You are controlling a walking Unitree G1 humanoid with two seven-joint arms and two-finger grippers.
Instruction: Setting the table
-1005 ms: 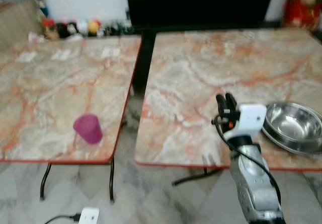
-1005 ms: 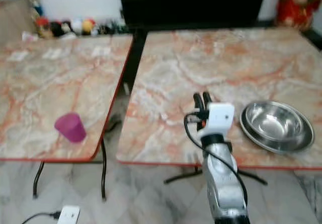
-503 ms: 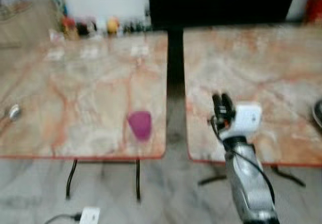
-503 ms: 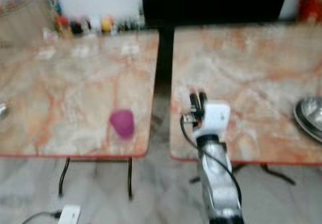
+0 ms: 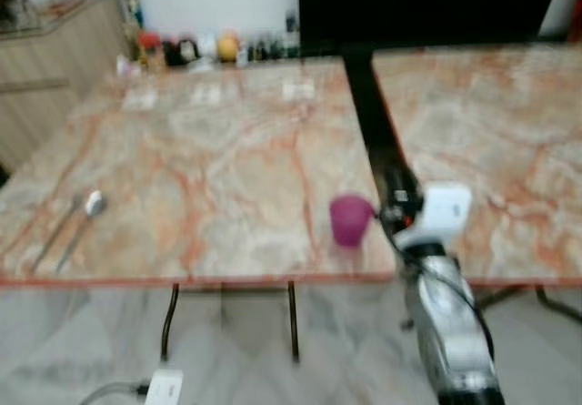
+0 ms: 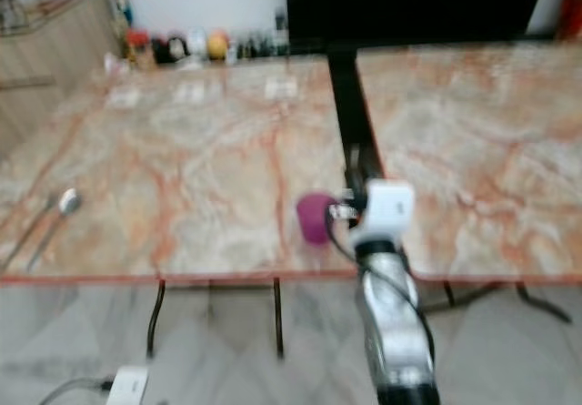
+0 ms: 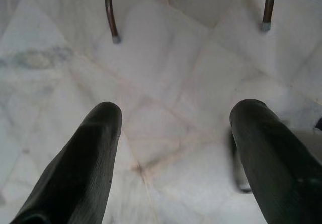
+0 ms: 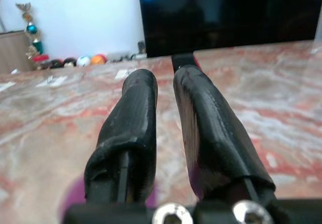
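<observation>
Far to the left on the marble table [image 5: 209,150] I see a spoon [image 5: 91,205] lying near the front edge, with what may be a second utensil beside it; the blur keeps me from saying more. My left gripper [image 7: 173,153] hangs idle over the floor tiles, its fingers spread wide and holding nothing. Moving right, the purple cup [image 5: 350,220] stands upright close to the table's front right corner. Just beside it, on its right, my right gripper [image 5: 398,191] is raised well above the table top, fingers drawn close together with a thin gap and nothing between them. Further right, across a dark gap, is a second table [image 5: 482,141].

I judge I'm at the approach step, lining up on the cup before any grasp. Next I'd need to part those fingers, bring them around the cup's wall, and close gently; it sits near the edge, so a nudge could push it off.
</observation>
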